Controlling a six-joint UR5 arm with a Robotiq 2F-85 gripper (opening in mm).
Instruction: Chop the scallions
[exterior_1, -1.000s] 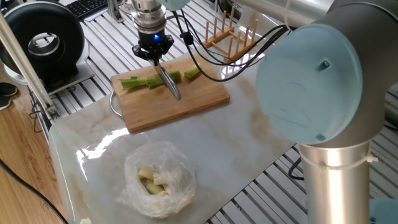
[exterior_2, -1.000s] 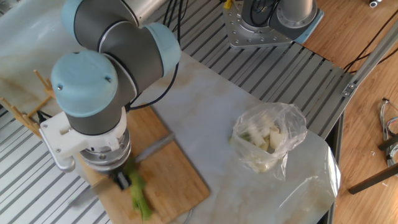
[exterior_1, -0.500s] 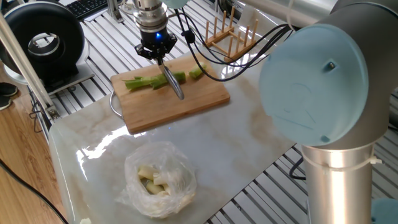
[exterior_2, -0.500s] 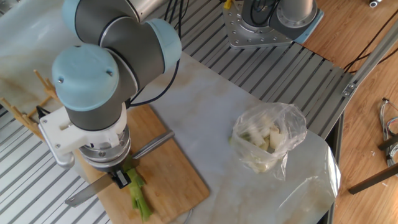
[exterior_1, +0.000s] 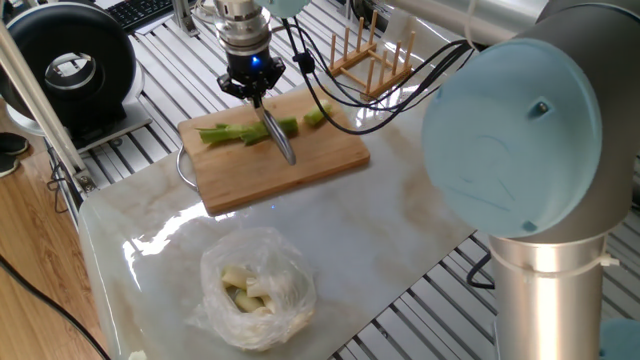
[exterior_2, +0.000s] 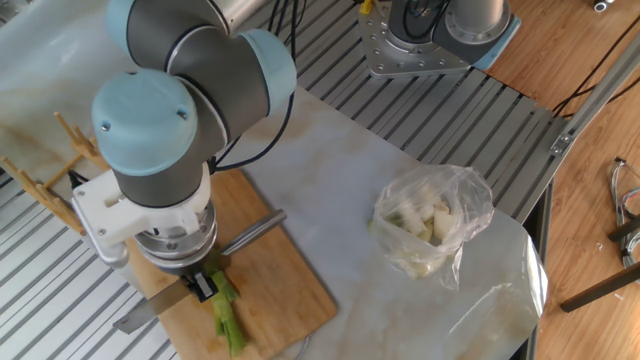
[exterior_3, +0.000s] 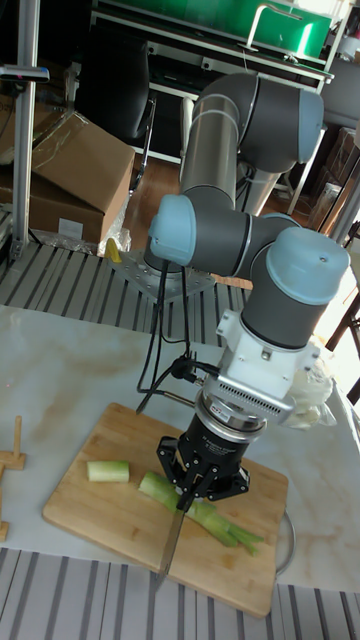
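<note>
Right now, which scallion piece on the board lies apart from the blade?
The short cut chunk, lying alone on the cutting board towards the wooden rack. The long leafy stalk sits under the knife that the gripper holds.

The arm is bent down over itself, its wrist held vertical. The hand (exterior_3: 197, 487) is pointed straight downward, low, and its fingers (exterior_1: 252, 88) are closed together, gripped around a held handle.
</note>
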